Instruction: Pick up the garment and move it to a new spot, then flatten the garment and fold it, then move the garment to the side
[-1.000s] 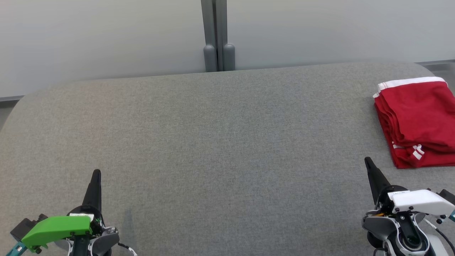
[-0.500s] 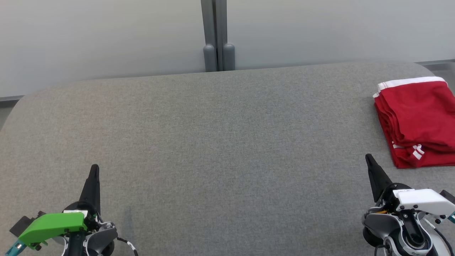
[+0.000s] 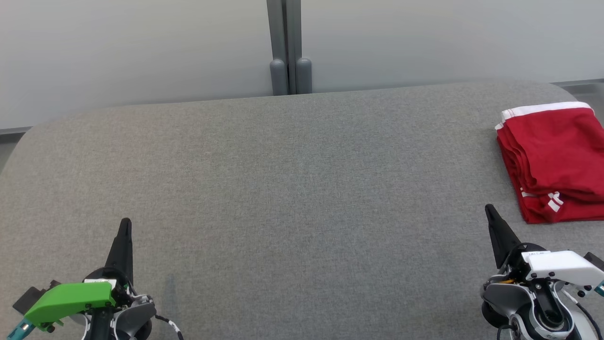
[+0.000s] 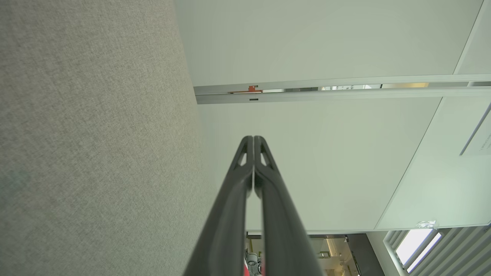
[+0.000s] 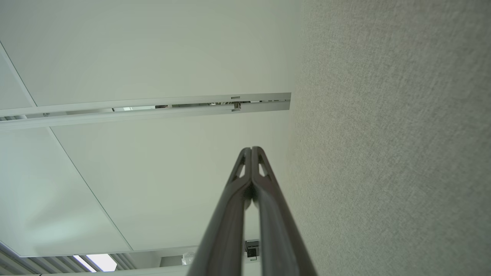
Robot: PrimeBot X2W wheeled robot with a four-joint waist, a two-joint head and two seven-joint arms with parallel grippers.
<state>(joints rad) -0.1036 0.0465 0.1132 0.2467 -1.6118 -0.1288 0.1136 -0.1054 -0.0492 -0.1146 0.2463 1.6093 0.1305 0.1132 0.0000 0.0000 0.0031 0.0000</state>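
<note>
My left gripper [image 3: 125, 223] sits near me at the lower left of the head view, under its green cover [image 3: 71, 300], pointing away toward the far side. In the left wrist view its two dark fingers [image 4: 230, 214] are pressed together at the tips, so the jaws are closed on each other alone. The grey fabric table [image 3: 283, 179] runs alongside them. I cannot tell from here whether the fingers rest on the cloth or hang just over it.

My right gripper [image 3: 489, 208] is near me at the lower right, under a white cover [image 3: 561, 264], and leans slightly left as it points away. The right wrist view shows its fingers [image 5: 226, 222] meeting tip to tip, so the jaws are closed in the same way, with the table beside them.

The garment [image 3: 552, 160] is red with a white band along its far edge and white marks near its near left corner. It lies folded in a layered stack at the right end of the table, partly cut off by the edge of the head view. It is farther away than the right gripper's tip and to its right, close but apart, with grey tabletop between them. It is well apart from the left gripper.

Beyond the far edge of the table stands a pale wall [image 3: 141, 47] with a grey post [image 3: 287, 47] at its middle.
</note>
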